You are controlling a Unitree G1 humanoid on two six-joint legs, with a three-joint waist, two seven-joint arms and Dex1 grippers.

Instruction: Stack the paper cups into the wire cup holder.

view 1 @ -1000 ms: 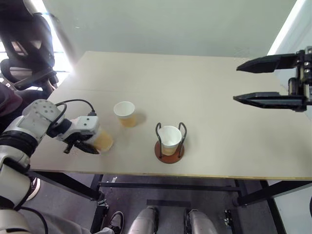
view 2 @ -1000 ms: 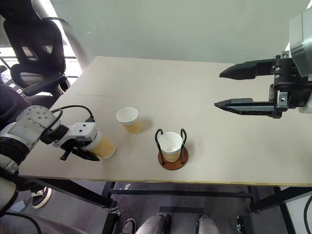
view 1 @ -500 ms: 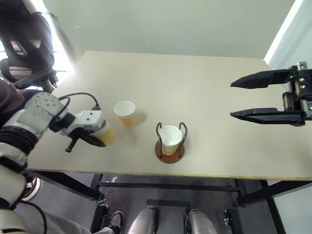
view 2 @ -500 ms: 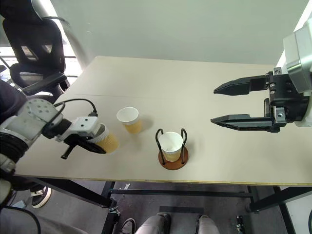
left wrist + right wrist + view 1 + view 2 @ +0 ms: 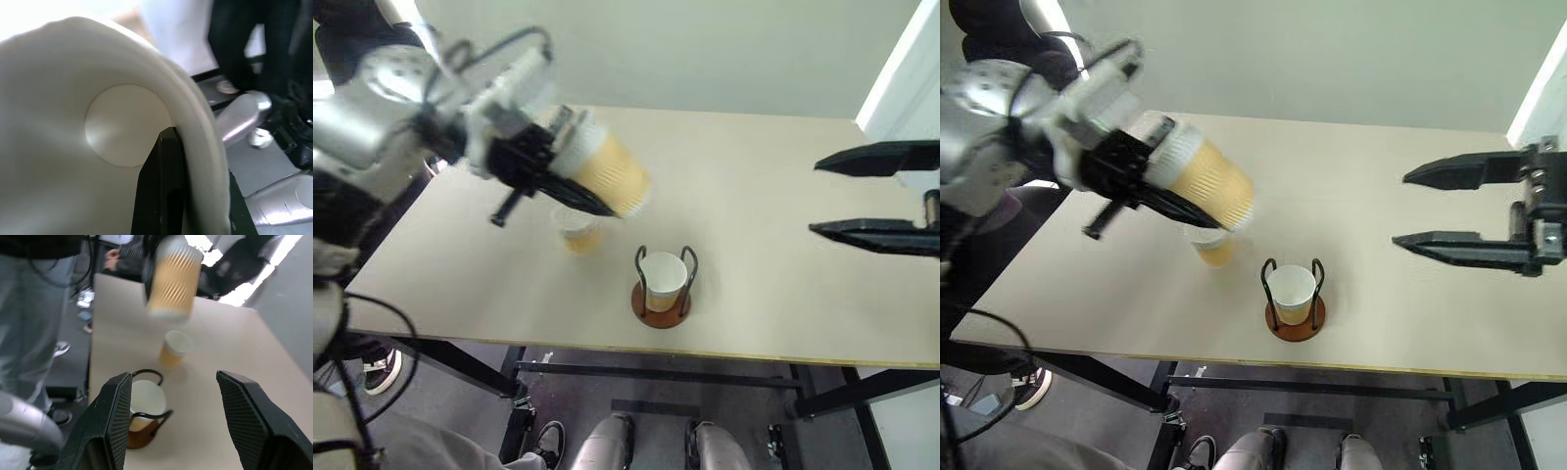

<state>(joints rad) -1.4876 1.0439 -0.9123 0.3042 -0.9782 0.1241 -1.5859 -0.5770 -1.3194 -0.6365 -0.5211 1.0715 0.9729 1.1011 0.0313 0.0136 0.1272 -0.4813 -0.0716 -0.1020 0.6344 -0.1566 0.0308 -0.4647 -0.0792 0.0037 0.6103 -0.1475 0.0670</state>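
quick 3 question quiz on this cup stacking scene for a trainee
1. True or false: the wire cup holder already has a cup in it.
2. What does the left gripper hold? A) a paper cup B) the holder C) nothing
3. Fill in: the right gripper has its jaws ____.

Key: 1 true. 2 A, the lifted cup, tilted above the table, one finger inside it. 3 open, with nothing between them.

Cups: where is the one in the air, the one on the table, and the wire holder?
Lifted cup (image 5: 607, 174), left eye view, ribbed side.
Table cup (image 5: 174, 348), right wrist view, side.
Holder (image 5: 1296, 323), right eye view, brown base.
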